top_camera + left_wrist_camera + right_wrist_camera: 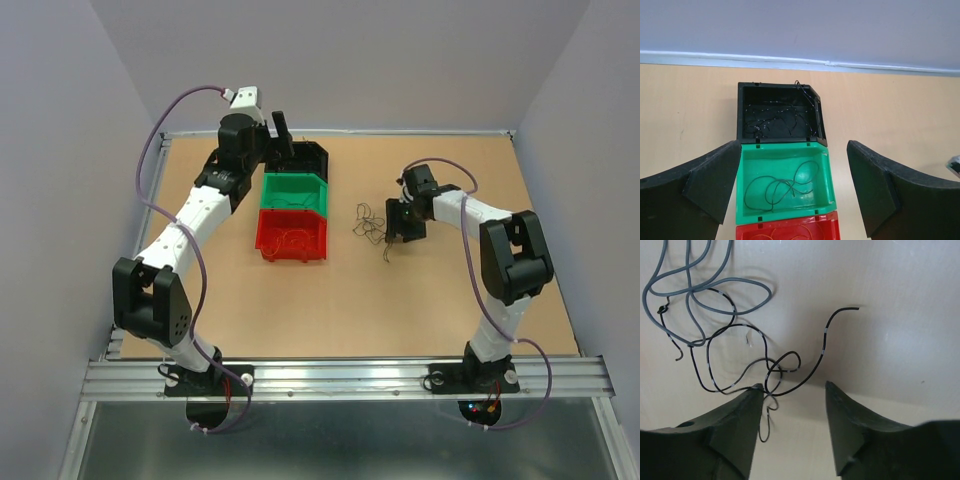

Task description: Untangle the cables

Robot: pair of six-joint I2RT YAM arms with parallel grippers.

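A small clump of thin cables (372,227) lies on the table right of the bins. In the right wrist view it is a black striped wire (765,360) looped with a grey wire (695,287). My right gripper (398,228) is open, low over the clump; its left fingertip (756,390) touches the black wire. My left gripper (792,150) is open and empty above the bins. The green bin (785,182) holds a dark wire (780,187), the black bin (780,115) black wires, the red bin (790,231) orange wire.
The three bins stand in a row, black (305,158), green (295,192), red (292,235), left of the table's middle. Grey walls close the table on three sides. A metal rail (340,375) runs along the near edge.
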